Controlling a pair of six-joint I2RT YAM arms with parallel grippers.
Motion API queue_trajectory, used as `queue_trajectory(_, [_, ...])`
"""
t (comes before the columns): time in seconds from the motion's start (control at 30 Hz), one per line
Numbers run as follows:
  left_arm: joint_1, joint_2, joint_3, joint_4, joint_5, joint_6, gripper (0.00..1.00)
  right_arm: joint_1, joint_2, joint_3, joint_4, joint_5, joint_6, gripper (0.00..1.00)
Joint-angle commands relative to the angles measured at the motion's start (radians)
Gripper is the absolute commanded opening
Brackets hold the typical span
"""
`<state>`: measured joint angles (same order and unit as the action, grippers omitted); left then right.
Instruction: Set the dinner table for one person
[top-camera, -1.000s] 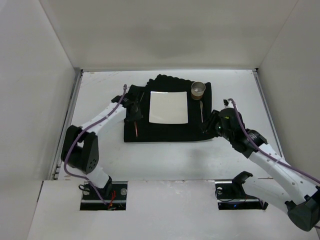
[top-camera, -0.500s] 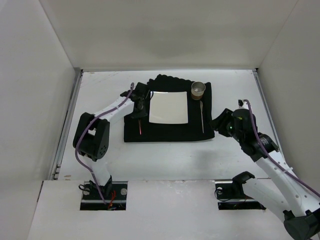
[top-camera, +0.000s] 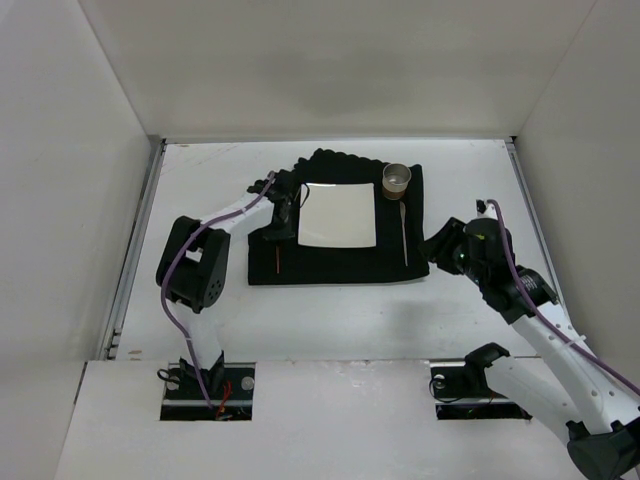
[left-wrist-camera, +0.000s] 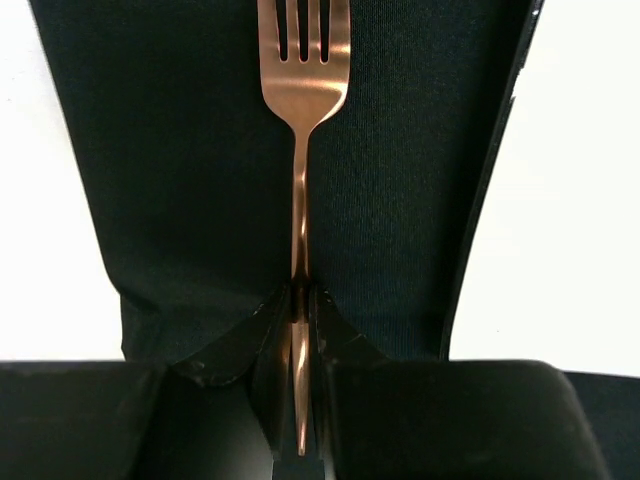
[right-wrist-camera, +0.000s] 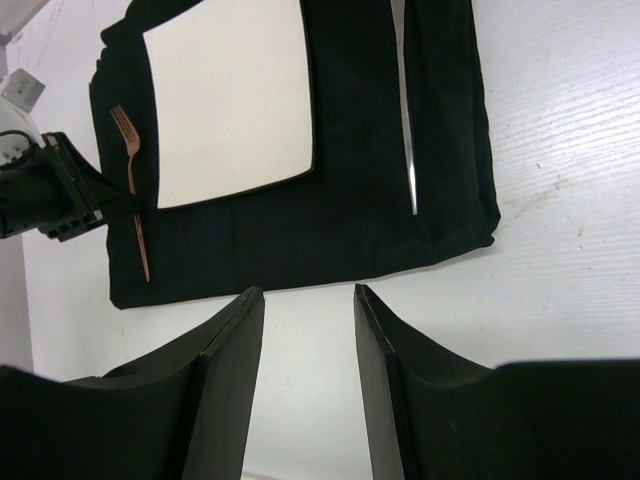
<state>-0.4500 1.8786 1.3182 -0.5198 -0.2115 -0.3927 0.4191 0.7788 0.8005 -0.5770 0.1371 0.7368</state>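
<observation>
A robotics lab test cell: a bare white tabletop (top-camera: 340, 312) boxed in by plain white panels (top-camera: 60, 200), with two cabled robot arms (top-camera: 545, 335) bolted along its near edge.

Black cloth placemat (top-camera: 340, 265) bearing a square white plate (top-camera: 338, 214); copper fork (left-wrist-camera: 300, 90) lies left of it, silver knife (top-camera: 403, 232) right, cup (top-camera: 397, 179) beyond the knife.

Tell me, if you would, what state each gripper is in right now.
Left gripper: closed on the handle of the copper fork, over the black placemat.
Right gripper: open, holding nothing.
</observation>
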Motion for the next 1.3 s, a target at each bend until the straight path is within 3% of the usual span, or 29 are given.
queue_trajectory(0.0, [0.003,0.007,0.038,-0.008,0.003,0.031,0.01,-0.007,-0.009,-0.015,0.0,-0.007,-0.005,0.47])
queue_trajectory(0.23, [0.007,0.013,0.03,-0.002,0.0,0.017,0.07,-0.009,-0.012,-0.015,-0.003,-0.002,-0.005,0.48])
queue_trajectory(0.47, [0.015,-0.079,0.018,-0.019,-0.003,-0.009,0.34,-0.009,-0.004,-0.003,-0.003,0.001,-0.008,0.48])
queue_trajectory(0.67, [0.027,-0.274,0.004,-0.063,-0.003,-0.04,0.54,-0.009,0.008,0.022,-0.003,0.001,-0.014,0.49])
queue_trajectory(0.73, [0.038,-0.379,-0.007,-0.08,-0.003,-0.064,0.69,-0.009,0.011,0.026,-0.003,0.001,-0.016,0.49])
queue_trajectory(0.77, [0.046,-0.439,-0.019,-0.083,0.004,-0.077,1.0,-0.009,0.014,0.029,-0.003,0.004,-0.016,0.49])
queue_trajectory(0.83, [0.063,-0.551,-0.052,-0.091,0.009,-0.1,1.0,-0.009,0.017,0.029,-0.001,0.004,-0.016,0.46])
queue_trajectory(0.97, [0.124,-0.78,-0.158,-0.146,-0.003,-0.164,1.0,-0.012,-0.007,0.039,0.008,0.019,-0.036,0.09])
queue_trajectory(1.0, [0.15,-0.847,-0.196,-0.172,-0.009,-0.185,1.0,-0.019,-0.01,0.051,-0.001,0.033,-0.049,0.06])
queue_trajectory(1.13, [0.283,-1.063,-0.353,-0.291,0.003,-0.262,1.0,-0.073,0.007,0.103,-0.064,0.058,-0.085,0.12])
queue_trajectory(1.27, [0.398,-1.179,-0.491,-0.394,0.018,-0.302,1.0,-0.088,0.008,0.106,-0.073,0.061,-0.077,0.4])
